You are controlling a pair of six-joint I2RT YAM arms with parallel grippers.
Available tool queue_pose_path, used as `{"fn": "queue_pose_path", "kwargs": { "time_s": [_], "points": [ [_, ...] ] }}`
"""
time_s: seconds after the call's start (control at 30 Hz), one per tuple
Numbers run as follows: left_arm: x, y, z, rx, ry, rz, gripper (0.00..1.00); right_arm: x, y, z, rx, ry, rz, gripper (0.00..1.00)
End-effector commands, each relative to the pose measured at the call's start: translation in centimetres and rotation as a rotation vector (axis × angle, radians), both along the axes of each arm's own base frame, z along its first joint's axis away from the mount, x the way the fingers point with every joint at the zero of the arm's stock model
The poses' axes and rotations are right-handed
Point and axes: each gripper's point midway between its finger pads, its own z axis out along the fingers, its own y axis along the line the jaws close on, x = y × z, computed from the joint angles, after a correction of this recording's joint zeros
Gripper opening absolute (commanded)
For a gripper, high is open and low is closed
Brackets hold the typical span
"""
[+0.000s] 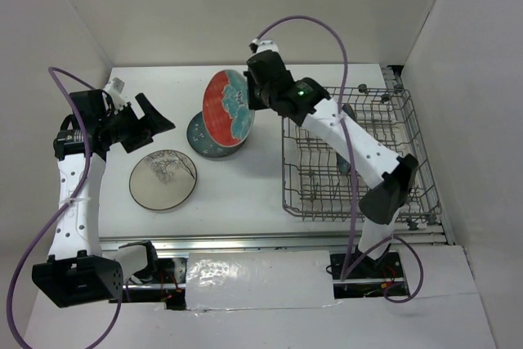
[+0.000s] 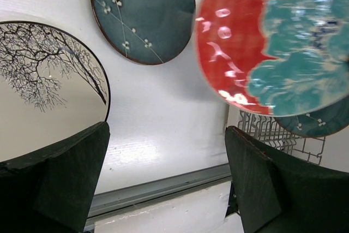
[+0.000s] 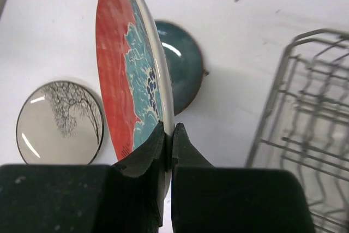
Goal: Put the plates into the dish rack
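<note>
The white table [image 1: 245,194] fills the middle of the top view. The wire dish rack [image 1: 323,177] takes up its right side.

The red plate [image 1: 229,108] is the task's item in hand. It is lifted off the table and tipped up on edge at upper centre of the top view, just left of the rack's upper left corner and not yet over it. Directly below it in the picture, a teal plate [image 1: 208,140] lies flat on the table. The cream plate [image 1: 163,179] with the branch drawing lies flat at lower left of that. In the left wrist view, a second teal plate [image 2: 319,124] shows at the right edge, standing in the rack behind the red one.

The right gripper [image 3: 168,135] has its jaws pinched tight on the red plate's rim, holding only a narrow strip of the edge. The left gripper [image 2: 166,129] hangs at the left of the top view with its jaws wide apart, holding nothing.

The main risk is that thin pinch. The plate looks heavy and glossy, so it could swivel or slip out during the swing to the right and drop onto the teal plate below. A low pass could knock its bottom edge on the rack's rim. A poorly aimed descent could land it on the tine tips or against the teal plate already in the rack.
</note>
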Motion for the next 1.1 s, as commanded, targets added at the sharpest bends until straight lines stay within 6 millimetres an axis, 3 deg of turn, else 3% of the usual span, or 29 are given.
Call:
{"fn": "queue_pose_path", "kwargs": {
  "time_s": [0.0, 0.2, 0.37, 0.47, 0.6, 0.83, 1.07],
  "points": [
    [0.0, -0.5, 2.4, -0.004, -0.079, -0.029, 0.99, -1.5, -5.4, 14.5, 0.176, -0.303, -0.139, 0.00],
    [0.1, -1.0, 2.2, -0.026, -0.084, -0.066, 0.99, -4.3, -13.7, 17.8, 0.083, -0.405, -0.345, 0.00],
    [0.2, -3.0, 2.1, -0.029, -0.097, -0.158, 0.98, -6.4, -19.7, 18.8, -0.013, -0.453, -0.511, 0.00],
    [0.3, -3.6, 1.8, -0.031, -0.079, -0.181, 0.98, -7.3, -21.9, 18.8, -0.018, -0.460, -0.557, 0.00],
    [0.7, -4.2, 1.7, -0.051, -0.072, -0.206, 0.98, -7.4, -23.2, 18.9, 0.025, -0.466, -0.564, 0.00],
    [0.6, -5.5, 1.3, -0.047, -0.060, -0.252, 0.99, -6.3, -22.5, 17.9, 0.033, -0.433, -0.536, 0.00],
    [0.5, -6.1, 0.8, -0.044, -0.053, -0.282, 0.99, -6.0, -23.4, 16.6, -0.012, -0.409, -0.582, 0.00]
  ]
}}
